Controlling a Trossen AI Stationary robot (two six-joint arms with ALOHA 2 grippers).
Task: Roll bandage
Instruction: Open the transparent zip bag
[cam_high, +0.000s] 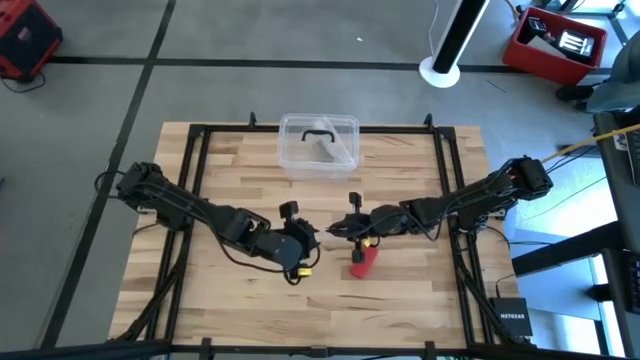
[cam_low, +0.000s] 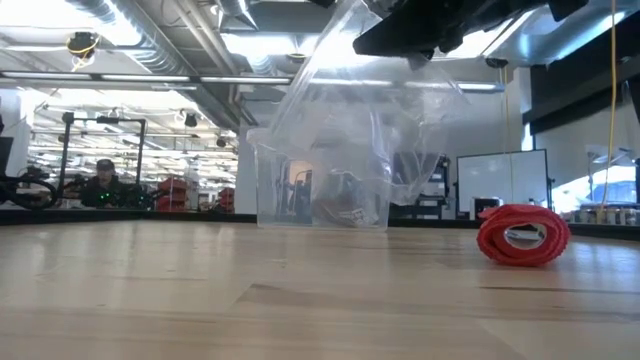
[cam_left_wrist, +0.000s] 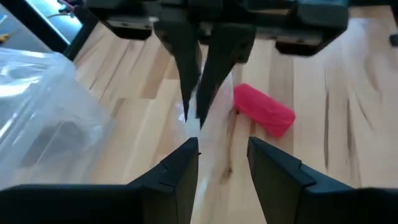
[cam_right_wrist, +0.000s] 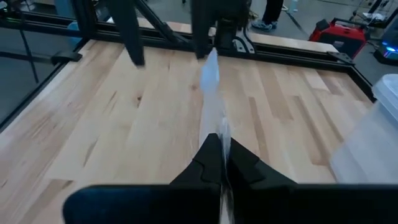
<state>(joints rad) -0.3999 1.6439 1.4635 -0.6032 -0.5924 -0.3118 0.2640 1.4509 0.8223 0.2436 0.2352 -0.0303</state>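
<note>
High view: the right gripper (cam_high: 340, 230) is clamped shut on a clear plastic bag (cam_right_wrist: 211, 93), facing the left gripper (cam_high: 318, 240), whose fingers (cam_left_wrist: 180, 171) stand apart around the bag. The bandage (cam_high: 364, 260), a red roll, lies just beside the right gripper on the table (cam_high: 420, 300), near a box (cam_high: 318, 145).

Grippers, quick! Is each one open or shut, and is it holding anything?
Left gripper: open, gripping nothing.
Right gripper: shut on a clear plastic sheet.
The red bandage lies on the table, unheld.
</note>
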